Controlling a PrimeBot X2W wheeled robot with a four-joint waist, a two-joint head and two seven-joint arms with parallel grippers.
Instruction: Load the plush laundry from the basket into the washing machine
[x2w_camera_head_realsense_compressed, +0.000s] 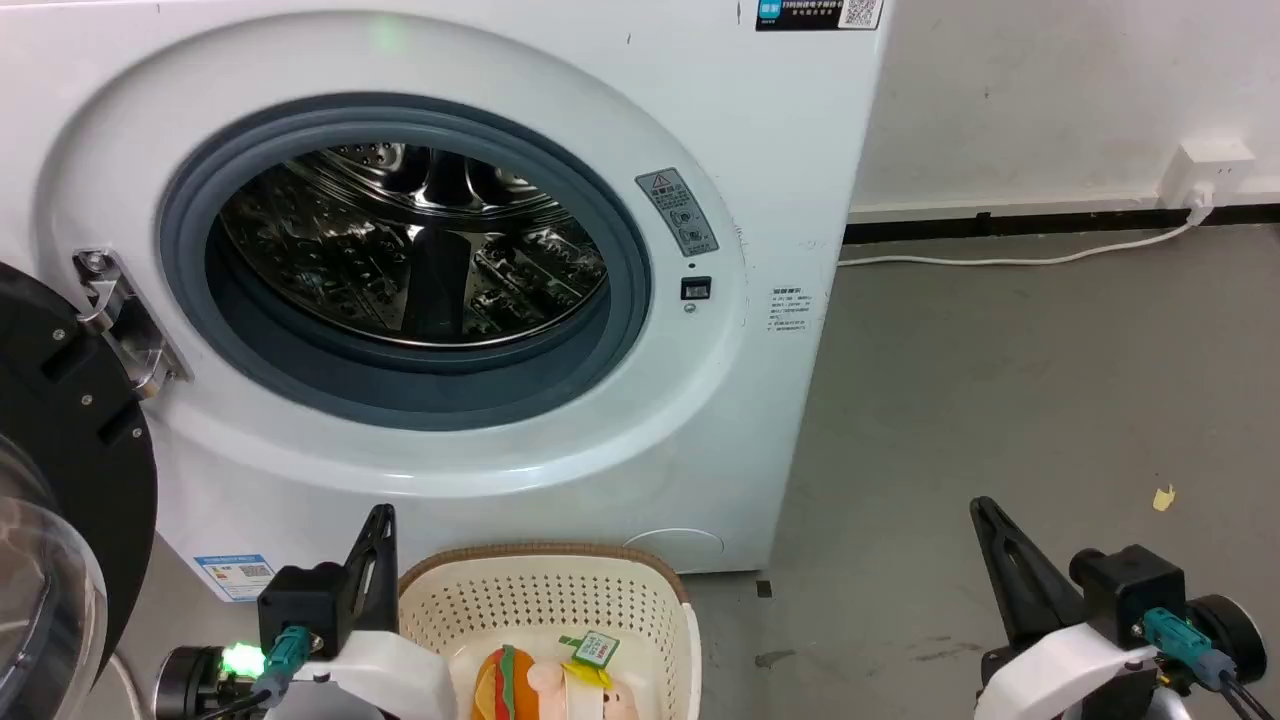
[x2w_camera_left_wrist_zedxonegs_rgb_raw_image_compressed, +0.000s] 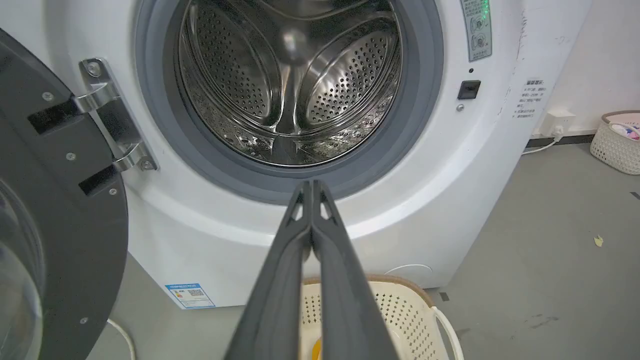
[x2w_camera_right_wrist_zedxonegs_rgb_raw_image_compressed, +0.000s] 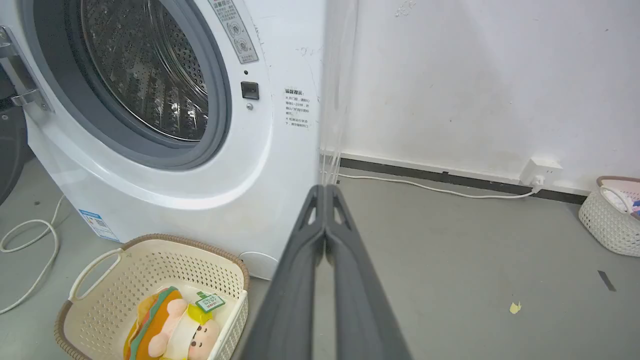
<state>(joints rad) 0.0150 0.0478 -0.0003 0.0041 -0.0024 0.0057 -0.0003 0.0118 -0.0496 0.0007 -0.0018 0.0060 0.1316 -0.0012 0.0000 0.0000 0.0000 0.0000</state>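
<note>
Grey floor (x2w_camera_head_realsense_compressed: 1000, 380) is running back to a white wall (x2w_camera_head_realsense_compressed: 1050, 90), where a white cord (x2w_camera_head_realsense_compressed: 1000, 260) is trailing to a socket (x2w_camera_head_realsense_compressed: 1210, 165) at 2 o'clock in the head view. A second basket (x2w_camera_right_wrist_zedxonegs_rgb_raw_image_compressed: 607, 220) is sitting by that wall, far from the work. None of the job is looking done yet: the toy (x2w_camera_head_realsense_compressed: 545, 685) is lying in the basket (x2w_camera_head_realsense_compressed: 540, 600) at 6 o'clock, not in the drum (x2w_camera_head_realsense_compressed: 420, 250). The washer (x2w_camera_head_realsense_compressed: 480, 460) is standing at 10 o'clock, its door (x2w_camera_head_realsense_compressed: 70, 450) hanging wide open at 8 o'clock. The left gripper (x2w_camera_left_wrist_zedxonegs_rgb_raw_image_compressed: 311, 186) is waiting at 7 o'clock, just beside the basket, fingers pressed together and holding nothing. The right gripper (x2w_camera_right_wrist_zedxonegs_rgb_raw_image_compressed: 325, 189) is sitting at 5 o'clock, well apart from the basket, fingers pressed together too, holding nothing. Picking up the toy and dropping it in the drum is what is left, I think.
</note>
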